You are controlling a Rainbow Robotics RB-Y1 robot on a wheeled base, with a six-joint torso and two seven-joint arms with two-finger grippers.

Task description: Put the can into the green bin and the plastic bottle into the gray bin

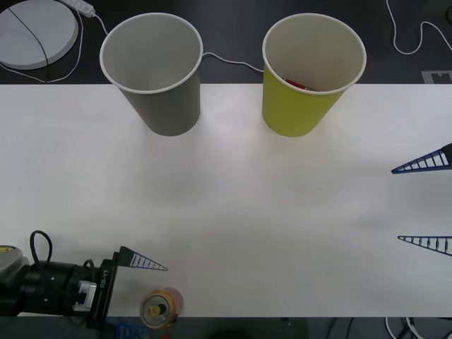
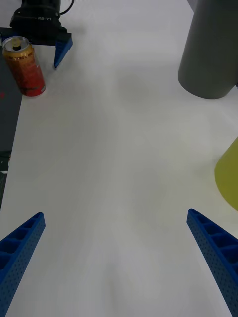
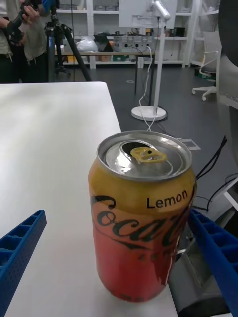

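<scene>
— What's nearest to you right now?

— My left gripper (image 1: 152,291), low at the near-left corner of the white table (image 1: 226,205). Its blue fingers (image 3: 20,247) are spread wide with the lemon cola can (image 1: 162,308) between them, not yet pinched. From my left wrist I see a gap on one side; on the other side I cannot tell whether the finger touches.

— Why sit there with the jaws apart?

— The can stands upright right at the table's near edge, opened tab on top. I judge I'm lined up to close on its body, so I flank it before squeezing; a careless nudge could send it off the edge.

— And your other arm?

— My right gripper (image 1: 424,205) hovers at the right edge of the table, farther in, fingers wide and holding nothing. It looks parked, clear of the lane between can and bins.

— Where does the can have to go?

— To the far side. The green bin (image 1: 311,78) stands far right of centre, and something red shows inside it, though I can't tell what. The gray bin (image 1: 157,74) stands to its left, well apart from it. Both are upright with mouths open, so a drop from above should work. I see no plastic bottle on the table.
</scene>
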